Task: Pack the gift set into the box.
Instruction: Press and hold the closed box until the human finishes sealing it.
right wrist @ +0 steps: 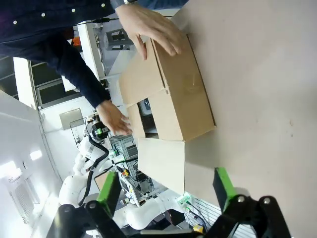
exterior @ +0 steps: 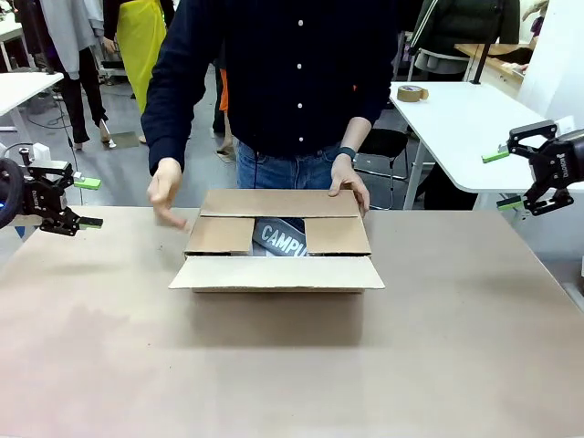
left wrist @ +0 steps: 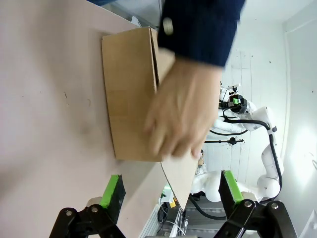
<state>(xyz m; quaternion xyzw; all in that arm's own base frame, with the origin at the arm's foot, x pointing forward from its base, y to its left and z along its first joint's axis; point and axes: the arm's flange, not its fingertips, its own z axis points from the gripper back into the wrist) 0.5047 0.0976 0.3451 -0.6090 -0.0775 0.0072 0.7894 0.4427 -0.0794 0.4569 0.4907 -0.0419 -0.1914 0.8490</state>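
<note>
Spread jaws flank the box (exterior: 276, 272), well apart from it.

Bright, even room light falls on my table (exterior: 411, 365), and a soft shadow sits under the box (exterior: 274, 272) on its near side. From my left wrist the person's hand (left wrist: 181, 109) smears with blur against a glaring white wall (left wrist: 297, 74). My right wrist's edges bend.

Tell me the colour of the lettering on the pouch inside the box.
White, on the grey pouch in the box; front view shows it best.
</note>
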